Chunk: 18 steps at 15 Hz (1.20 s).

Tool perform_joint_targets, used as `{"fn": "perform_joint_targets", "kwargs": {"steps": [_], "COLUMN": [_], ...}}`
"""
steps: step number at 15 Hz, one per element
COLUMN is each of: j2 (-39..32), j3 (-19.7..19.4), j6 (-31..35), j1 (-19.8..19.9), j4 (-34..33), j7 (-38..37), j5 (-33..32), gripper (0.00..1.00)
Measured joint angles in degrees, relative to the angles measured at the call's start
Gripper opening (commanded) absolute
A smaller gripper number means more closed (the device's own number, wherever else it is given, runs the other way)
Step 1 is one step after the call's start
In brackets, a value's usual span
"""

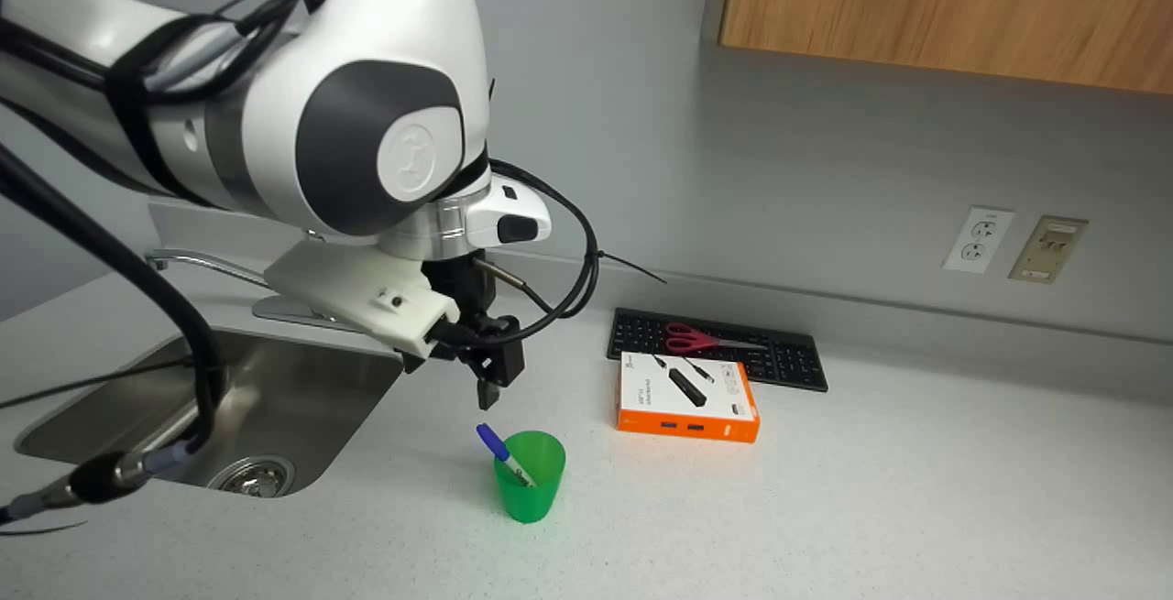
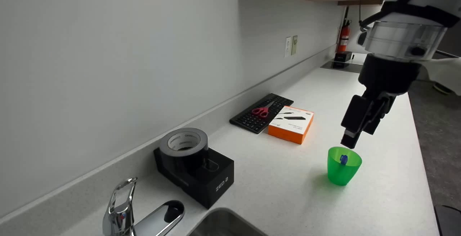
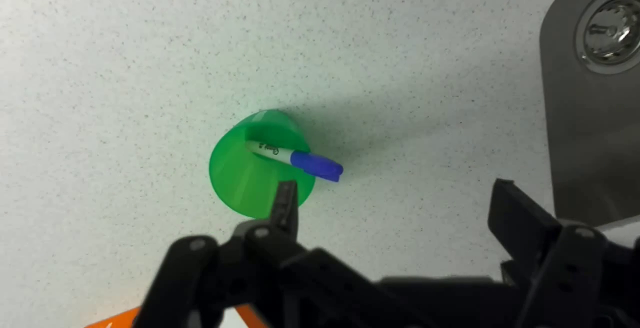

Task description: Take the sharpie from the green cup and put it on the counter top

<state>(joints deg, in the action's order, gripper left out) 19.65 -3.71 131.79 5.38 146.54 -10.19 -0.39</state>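
The green cup point(image 1: 533, 504) stands upright on the white counter top point(image 1: 825, 508), and it also shows in an exterior view point(image 2: 340, 175) and the wrist view point(image 3: 245, 183). The sharpie point(image 3: 295, 158), white with a blue cap, leans in the cup. Its cap sticks out over the rim on the sink side in the wrist view; it shows in both exterior views point(image 1: 506, 455) point(image 2: 344, 159). My gripper point(image 3: 395, 184) is open and empty, its fingers wide apart. It hangs above the cup, offset toward the sink; one finger overlaps the cup's rim in the wrist view.
A steel sink point(image 1: 339, 426) with a faucet point(image 2: 120, 210) lies beside the cup. An orange and white box point(image 1: 687, 398), a black keyboard point(image 1: 788, 362) and red scissors point(image 1: 692, 341) are near the wall. A black box point(image 2: 212, 178) carries a tape roll point(image 2: 183, 144).
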Motion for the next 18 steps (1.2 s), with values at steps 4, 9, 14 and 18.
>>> {"fn": "perform_joint_targets", "kwargs": {"steps": [4, 9, 14, 18], "j2": [-2.34, -6.35, -9.38, -10.92], "j3": [2.07, 3.24, 3.19, 3.07], "j6": [4.26, 6.87, 8.17, 11.15], "j1": [1.43, 3.12, 3.52, 3.53], "j4": [2.21, 2.95, 2.89, 2.77], "j7": [-5.89, -13.10, -17.20, -19.46], "j5": [-5.40, -11.95, -14.22, -14.65], "gripper": [1.00, 1.00, 0.59, 0.27]}}
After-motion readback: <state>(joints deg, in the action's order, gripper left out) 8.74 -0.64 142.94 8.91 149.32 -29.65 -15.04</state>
